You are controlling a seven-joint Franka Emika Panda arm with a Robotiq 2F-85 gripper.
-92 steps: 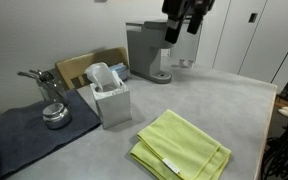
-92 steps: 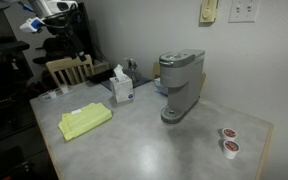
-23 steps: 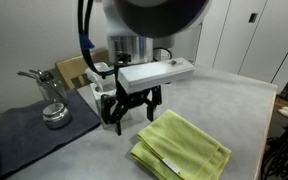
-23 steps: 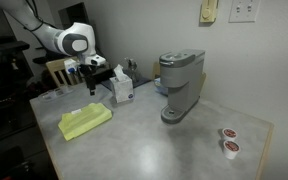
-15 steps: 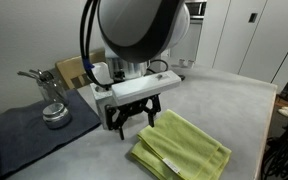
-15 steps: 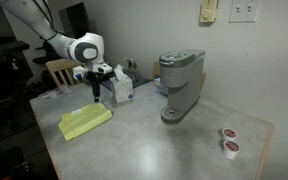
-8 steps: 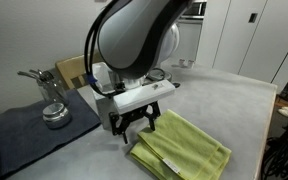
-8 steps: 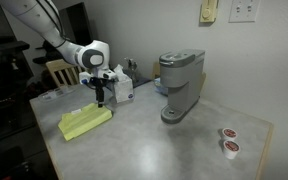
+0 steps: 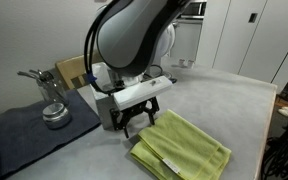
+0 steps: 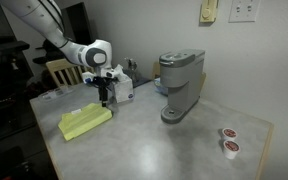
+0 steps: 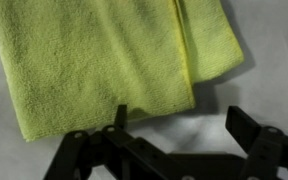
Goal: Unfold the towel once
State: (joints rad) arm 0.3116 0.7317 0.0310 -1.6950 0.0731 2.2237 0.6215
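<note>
Lower and closer to the cloth than several seconds ago: black two-finger gripper (image 9: pixel 134 124), carried down by the white arm toward the grey tabletop (image 9: pixel 229 100). Nothing else displaced. Lime yellow-green rectangular cloth towel (image 9: pixel 184 146) lying flat and folded on the tabletop near its front edge, well apart from the grey coffee machine (image 10: pixel 180 85) and just in front of the white tissue box (image 10: pixel 122 89) in an exterior view. Dark grey mat (image 9: pixel 24 135) to one side, not involved. Gripper (image 10: pixel 106 97) hanging fingers-down at the towel (image 10: pixel 86 121) corner nearest the box. Jaws spread wide, nothing between them, nothing held. Wrist view: gripper (image 11: pixel 176 118) entering from the bottom, towel (image 11: pixel 94 60) filling the upper part, so cloth lies directly ahead of the fingers; one fingertip at the towel's near edge, the other over bare table. Contact with the cloth not confirmable. Upper layer ends in an edge running away from the gripper, with a strip of the lower layer showing beyond it on the right side of that view. Long axis not determinable there, cloth being cropped at the top. Judged step in hand: final approach to a grasp on the upper layer's near corner. Judged requirement: pinch that layer only, then carry it across the fold. Risk: both layers taken together. Single arm, so no question of the nearer one.
</note>
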